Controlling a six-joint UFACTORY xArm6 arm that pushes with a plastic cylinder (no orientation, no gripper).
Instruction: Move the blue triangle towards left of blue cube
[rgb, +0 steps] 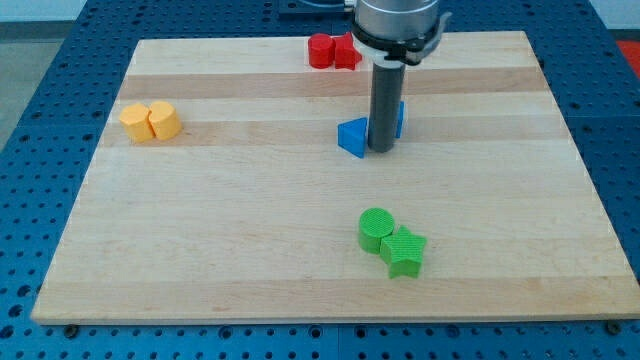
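Note:
The blue triangle (351, 136) lies on the wooden board, right of the board's middle. The blue cube (398, 118) is mostly hidden behind my rod, just to the triangle's upper right. My tip (381, 149) rests on the board directly at the triangle's right side, between the triangle and the cube, touching or nearly touching both.
Two red blocks (332, 51) sit together at the view's top edge of the board. Two yellow blocks (150, 121) sit at the view's left. A green cylinder (376, 228) and a green star (405, 251) touch each other toward the view's bottom.

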